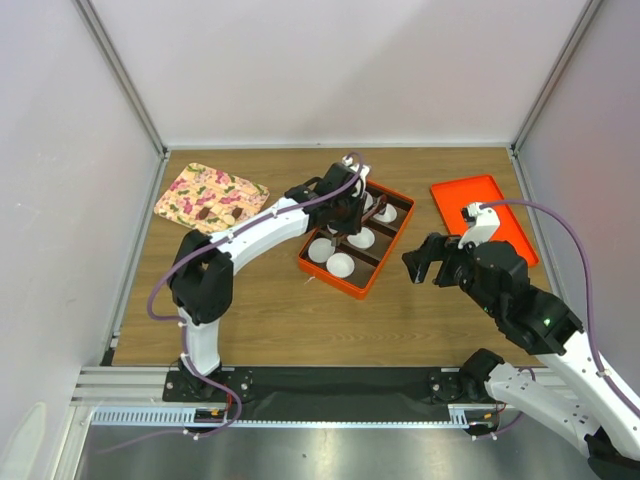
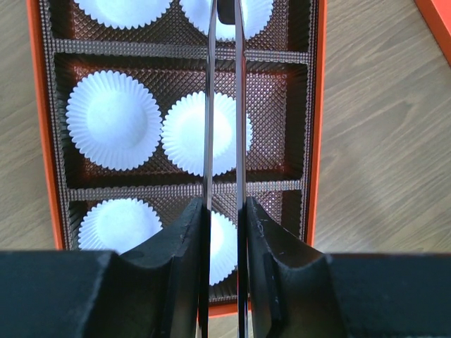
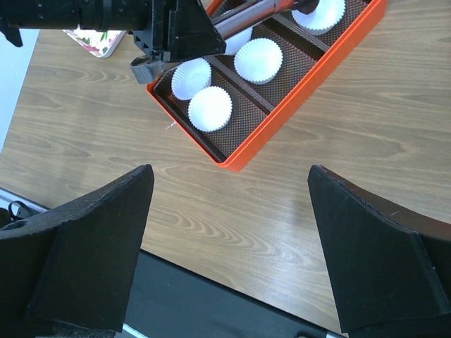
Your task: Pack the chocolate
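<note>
My left gripper hangs over the orange divided box and is shut on thin metal tongs. The blades run up past white paper cups in the box's brown compartments. A dark bit sits between the blades at the top edge; I cannot tell whether it is chocolate. Small dark pieces lie on the floral tray, hard to tell from its pattern. My right gripper is open and empty, right of the box, over bare wood.
An orange lid lies at the right, behind my right gripper. The box with several cups and the left arm show in the right wrist view. White walls enclose the table; a black strip runs along its near edge.
</note>
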`<move>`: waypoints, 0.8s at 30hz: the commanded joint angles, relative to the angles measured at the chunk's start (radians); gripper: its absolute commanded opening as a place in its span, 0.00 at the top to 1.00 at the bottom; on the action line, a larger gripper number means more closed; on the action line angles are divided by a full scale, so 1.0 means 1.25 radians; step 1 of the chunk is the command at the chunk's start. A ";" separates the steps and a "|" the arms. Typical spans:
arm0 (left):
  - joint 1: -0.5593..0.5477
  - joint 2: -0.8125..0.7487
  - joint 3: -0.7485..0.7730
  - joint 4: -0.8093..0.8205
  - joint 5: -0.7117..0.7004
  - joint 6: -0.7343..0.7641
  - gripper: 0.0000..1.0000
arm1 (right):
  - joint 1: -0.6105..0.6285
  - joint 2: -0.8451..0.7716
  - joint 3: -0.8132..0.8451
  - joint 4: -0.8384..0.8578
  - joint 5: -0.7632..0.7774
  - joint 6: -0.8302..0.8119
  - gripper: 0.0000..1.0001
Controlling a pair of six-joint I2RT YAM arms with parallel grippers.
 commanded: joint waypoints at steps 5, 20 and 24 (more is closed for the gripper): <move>-0.009 0.034 0.052 0.037 -0.007 -0.003 0.74 | -0.004 -0.009 0.026 0.010 0.017 -0.015 0.03; -0.018 0.047 0.074 0.029 -0.041 0.006 0.62 | -0.006 -0.003 0.018 0.021 0.015 -0.019 0.03; -0.020 0.044 0.090 0.018 -0.045 0.009 0.60 | -0.006 -0.001 0.018 0.021 0.014 -0.019 0.03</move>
